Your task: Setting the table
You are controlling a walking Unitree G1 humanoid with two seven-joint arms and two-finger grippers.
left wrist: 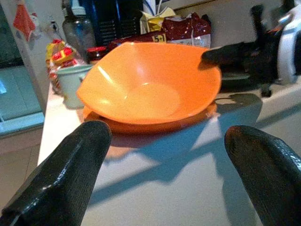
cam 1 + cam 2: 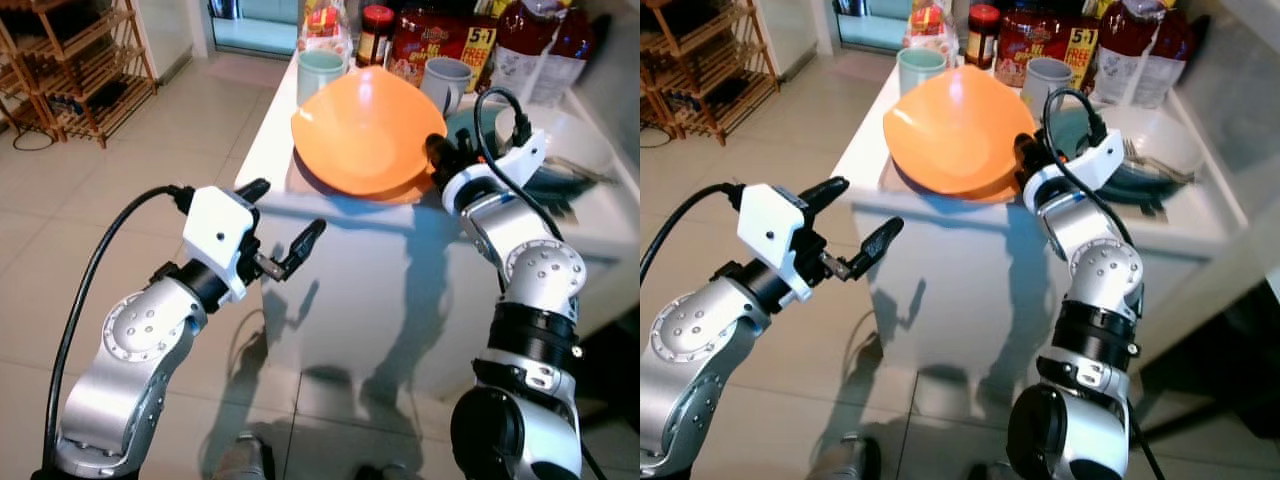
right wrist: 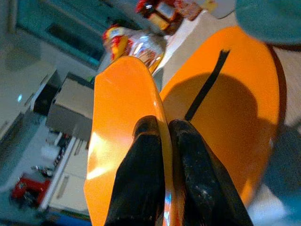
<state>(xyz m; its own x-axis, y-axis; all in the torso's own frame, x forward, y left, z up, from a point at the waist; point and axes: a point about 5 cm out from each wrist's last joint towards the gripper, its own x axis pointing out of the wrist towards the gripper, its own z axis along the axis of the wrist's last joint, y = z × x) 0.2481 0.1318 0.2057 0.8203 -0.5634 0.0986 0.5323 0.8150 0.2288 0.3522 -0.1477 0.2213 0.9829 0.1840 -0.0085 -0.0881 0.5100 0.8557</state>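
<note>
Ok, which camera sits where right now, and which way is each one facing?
Left eye: head, looking down at the counter; both arms show.
Right eye: same head, same scene, shifted.
Left wrist: along the open left gripper toward the orange bowl; two fingers show.
Right wrist: along the right gripper, clamped on the bowl's rim.
All four views share the orange bowl.

Four views on one counter corner

From the head we look forward and down in both eye views, well back from the white counter [image 2: 300, 200], sharing the orange bowl [image 2: 365, 130] and both arms. Our left wrist view looks level along its spread fingers [image 1: 61, 174] toward that bowl; our right wrist view sits right against the rim (its fingers [image 3: 141, 174] pinch it).
</note>
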